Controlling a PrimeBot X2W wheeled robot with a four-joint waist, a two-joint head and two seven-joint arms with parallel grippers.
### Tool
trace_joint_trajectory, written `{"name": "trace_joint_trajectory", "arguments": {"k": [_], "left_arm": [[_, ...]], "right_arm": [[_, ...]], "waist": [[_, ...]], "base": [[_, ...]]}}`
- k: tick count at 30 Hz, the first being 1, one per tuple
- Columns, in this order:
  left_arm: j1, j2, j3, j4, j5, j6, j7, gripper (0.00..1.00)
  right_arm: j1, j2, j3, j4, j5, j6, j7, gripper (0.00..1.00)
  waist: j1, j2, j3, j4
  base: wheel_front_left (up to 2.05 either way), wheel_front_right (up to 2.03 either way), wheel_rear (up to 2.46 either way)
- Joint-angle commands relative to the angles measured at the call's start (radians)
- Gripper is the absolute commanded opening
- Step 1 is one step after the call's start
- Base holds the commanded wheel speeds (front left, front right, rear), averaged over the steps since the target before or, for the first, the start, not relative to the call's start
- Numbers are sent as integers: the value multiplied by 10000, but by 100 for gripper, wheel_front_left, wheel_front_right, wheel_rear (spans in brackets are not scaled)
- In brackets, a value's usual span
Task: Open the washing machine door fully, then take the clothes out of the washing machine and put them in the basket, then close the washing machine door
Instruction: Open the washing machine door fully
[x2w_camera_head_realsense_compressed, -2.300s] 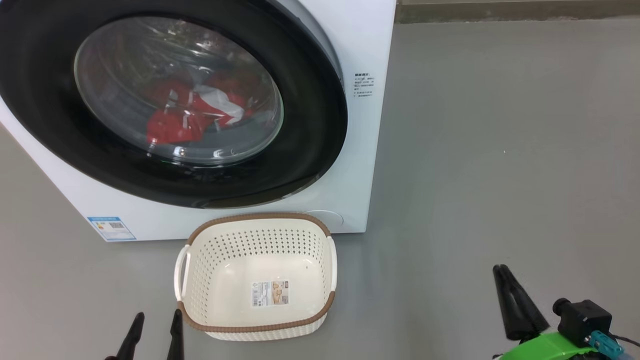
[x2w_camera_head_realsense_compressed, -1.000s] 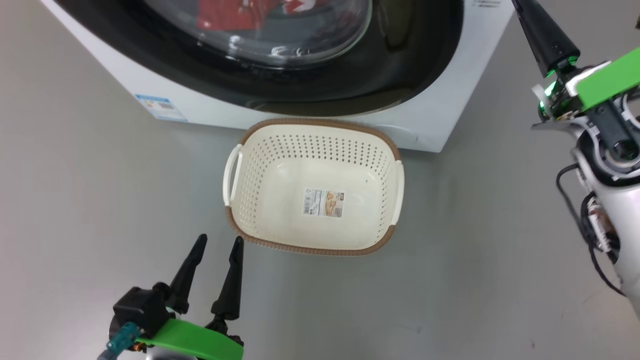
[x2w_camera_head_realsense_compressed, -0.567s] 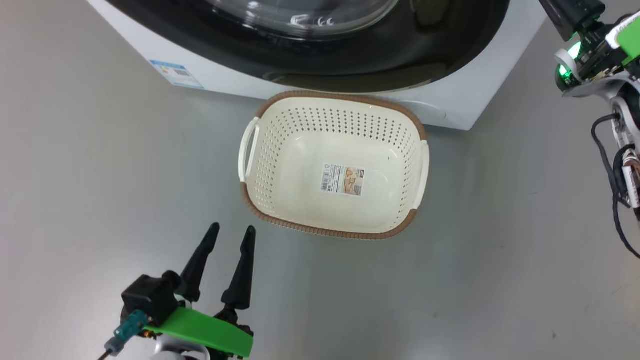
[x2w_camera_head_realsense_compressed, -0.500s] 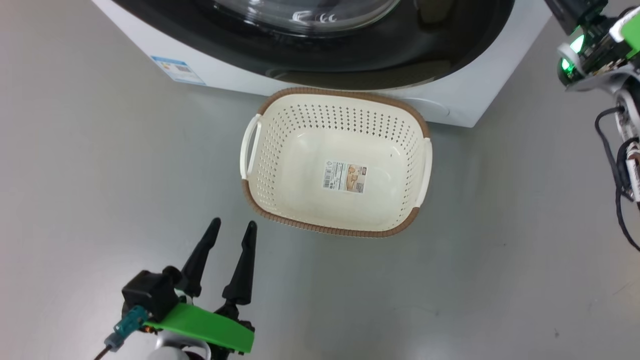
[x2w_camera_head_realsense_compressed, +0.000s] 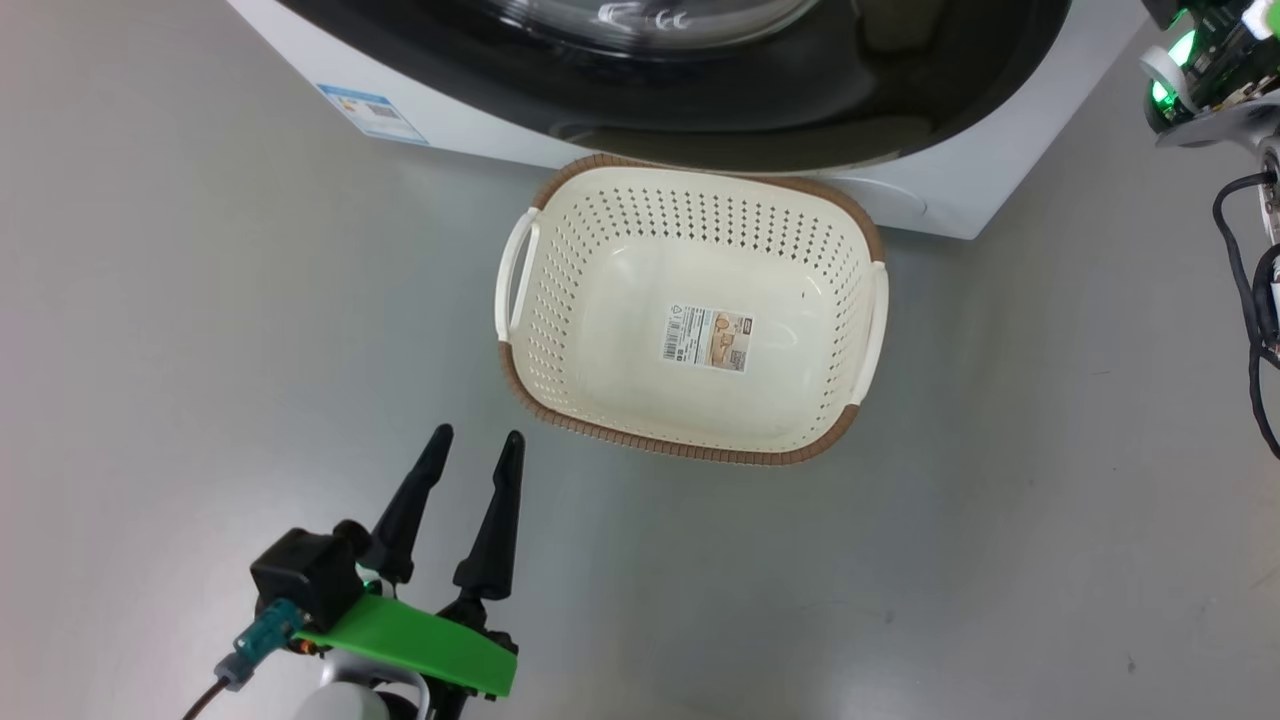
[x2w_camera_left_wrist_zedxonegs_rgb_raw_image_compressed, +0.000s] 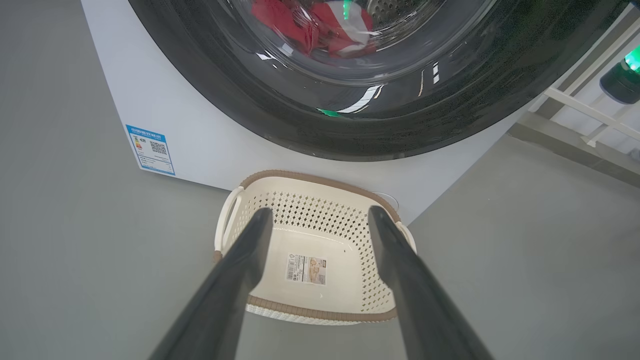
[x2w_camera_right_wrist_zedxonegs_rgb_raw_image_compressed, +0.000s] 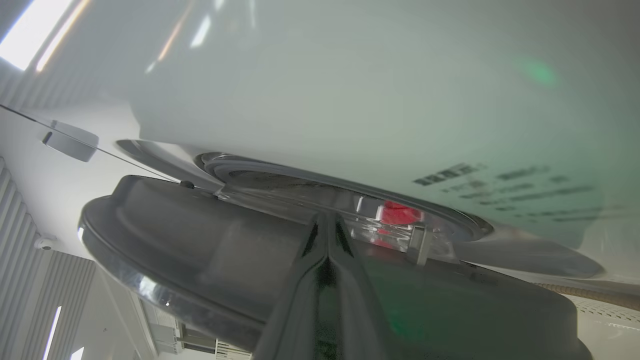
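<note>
A: Door first. Where is it?
B: The washing machine door (x2w_camera_right_wrist_zedxonegs_rgb_raw_image_compressed: 200, 235), black rim, lies right under the right gripper (x2w_camera_right_wrist_zedxonegs_rgb_raw_image_compressed: 325, 220). Its fingers are pressed together with nothing between them, tips at the slit between the rim and the white front of the washing machine (x2w_camera_head_realsense_compressed: 950, 205).
A: Latched or ajar?
B: Can't tell. A thin gap shows just ahead of the tips, with glass and a bit of red in it. I'd call it step one, opening, barely begun.
A: Clothes? Basket?
B: The clothes (x2w_camera_left_wrist_zedxonegs_rgb_raw_image_compressed: 310, 25), red and white, sit behind the glass, far ahead of the left gripper (x2w_camera_head_realsense_compressed: 477, 434). The basket (x2w_camera_head_realsense_compressed: 680, 447) is empty, just ahead of that gripper, up against the machine or just beside it. Left fingers spread wide, holding nothing.
A: Tips for the pull?
B: My read: hook the tips behind the rim edge and swing along the hinge arc, not straight out. The glossy rim could slip. Go fully open and check the door passes over the basket.
</note>
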Motion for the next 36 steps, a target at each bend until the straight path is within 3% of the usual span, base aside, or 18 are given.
{"name": "trace_joint_trajectory", "arguments": {"k": [1, 36], "left_arm": [[-164, 158, 330, -141, -21, -54, -122, 100], [969, 158, 839, 3, 654, -54, -122, 100]], "right_arm": [[50, 281, 204, -294, -136, 81, 223, 0], [3189, 1836, 1247, -1585, -575, 81, 2200, 0]], "waist": [[0, 0, -96, -27], [0, 0, -2458, -700]], "base": [[0, 0, 0], [0, 0, 0]]}}
